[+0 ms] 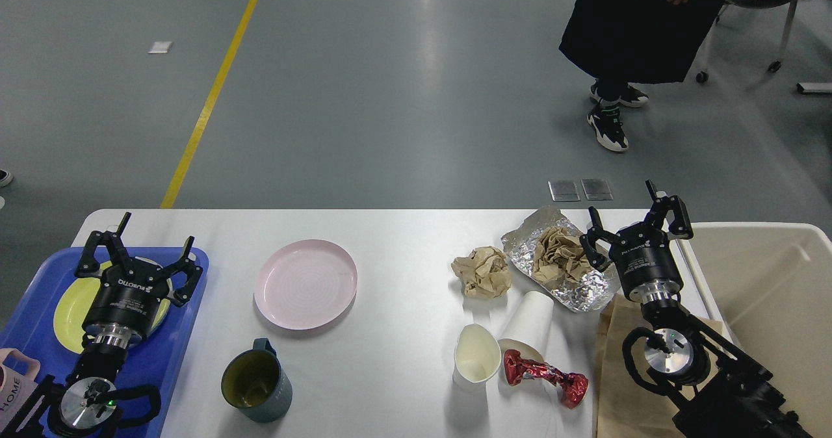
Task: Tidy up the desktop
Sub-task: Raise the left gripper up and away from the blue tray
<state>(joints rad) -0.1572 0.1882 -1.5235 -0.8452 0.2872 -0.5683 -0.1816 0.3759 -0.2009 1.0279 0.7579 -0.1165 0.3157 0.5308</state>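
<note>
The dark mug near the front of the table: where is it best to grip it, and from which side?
Probably the handle of the dark mug. It stands upright on the desktop, mouth open upward, with its handle at the far side. The left gripper, open, could come from above and close on the handle or the rim.

Single head view: high, looking forward and down over desktop (403, 243), floor beyond; near edge probably cropped.
</note>
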